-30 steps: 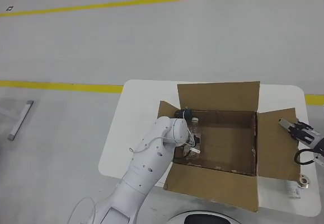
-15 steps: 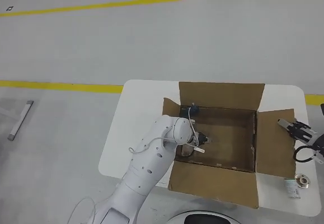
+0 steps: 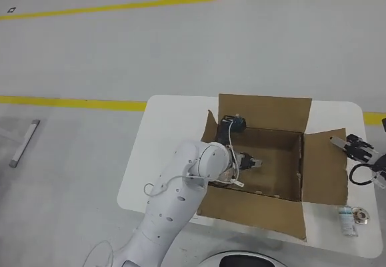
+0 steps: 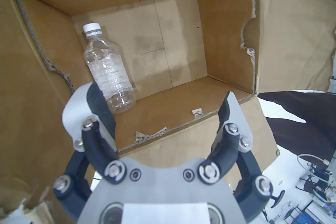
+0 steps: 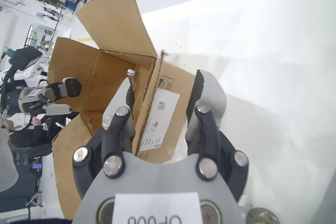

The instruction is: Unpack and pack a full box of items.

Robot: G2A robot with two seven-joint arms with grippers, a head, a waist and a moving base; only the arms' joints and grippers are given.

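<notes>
— White table [image 3: 163, 147], open box [image 3: 266, 112] on it. How far along are we?

— By my read, nearly emptied or barely packed. One clear bottle [image 4: 109, 72] rests inside the box against a wall. My left gripper [image 4: 160, 95] hangs over the box, fingers wide, empty. My right gripper [image 5: 164, 86] sits at the box's side flap, fingers spread, holding nothing.

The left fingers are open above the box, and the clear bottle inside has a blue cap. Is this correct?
No: the cap is white, not blue, as the left wrist view shows. The left fingers are open above the box, the clear bottle inside it.
</notes>
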